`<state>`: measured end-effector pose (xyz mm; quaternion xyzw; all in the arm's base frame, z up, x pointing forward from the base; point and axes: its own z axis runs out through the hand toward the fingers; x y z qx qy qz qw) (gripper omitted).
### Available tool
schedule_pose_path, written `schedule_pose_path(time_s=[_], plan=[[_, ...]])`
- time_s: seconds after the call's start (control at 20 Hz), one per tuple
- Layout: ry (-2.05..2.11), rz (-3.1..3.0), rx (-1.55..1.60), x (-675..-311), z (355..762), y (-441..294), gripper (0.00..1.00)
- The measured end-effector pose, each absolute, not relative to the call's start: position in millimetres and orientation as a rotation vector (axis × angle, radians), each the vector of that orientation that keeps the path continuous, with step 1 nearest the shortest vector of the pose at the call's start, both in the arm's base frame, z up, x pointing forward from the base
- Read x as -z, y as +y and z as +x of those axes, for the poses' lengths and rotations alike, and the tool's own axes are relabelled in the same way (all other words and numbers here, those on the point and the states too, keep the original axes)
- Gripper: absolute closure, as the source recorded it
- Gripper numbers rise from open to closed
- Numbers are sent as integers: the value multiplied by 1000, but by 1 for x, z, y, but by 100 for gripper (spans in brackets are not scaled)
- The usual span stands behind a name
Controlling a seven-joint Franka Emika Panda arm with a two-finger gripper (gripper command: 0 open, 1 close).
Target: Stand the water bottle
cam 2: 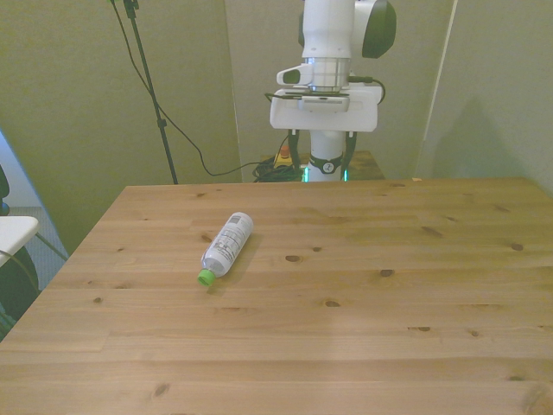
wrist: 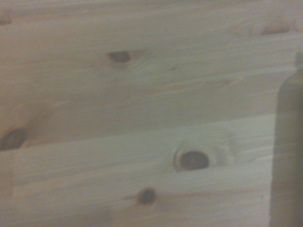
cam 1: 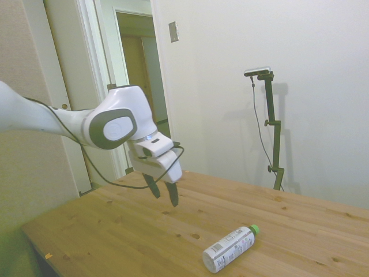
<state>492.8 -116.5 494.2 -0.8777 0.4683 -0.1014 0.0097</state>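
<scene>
In the side view, the white Franka arm reaches in from the left, and its 2-finger gripper [cam 1: 164,194] hangs above the wooden plank table [cam 1: 115,231], clear of the surface. The 2 dark fingers [cam 1: 154,187] point downward with a visible gap between them; the gripper is released and holds nothing.

To the right of the gripper and nearer the camera in this view, the small slim plastic water bottle with a green screw cap and a white printed wrap label [cam 1: 228,248] lies on its side on the table. The cap points up and to the right; the base faces the near table edge. The bottle and the gripper are well apart.

In the front view, the bottle [cam 2: 226,245] lies left of centre on the table [cam 2: 389,328], with the cap toward the camera. The gripper [cam 2: 323,165] is above the far table edge, to the right of the bottle and well apart from it.

The wrist view shows blurred wooden planks with dark knots [wrist: 191,160], and a dark shape along the right edge.
</scene>
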Motion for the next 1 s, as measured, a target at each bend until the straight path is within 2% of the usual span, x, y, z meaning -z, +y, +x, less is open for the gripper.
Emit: schedule_pose_path(time_s=[0.2, 0.55, 1.0], plan=[[1468, -2763, 312, -484, 534, -168, 0], [1555, -2741, 345, -467, 574, -257, 0], [1605, -2756, 328, -408, 623, -287, 0]])
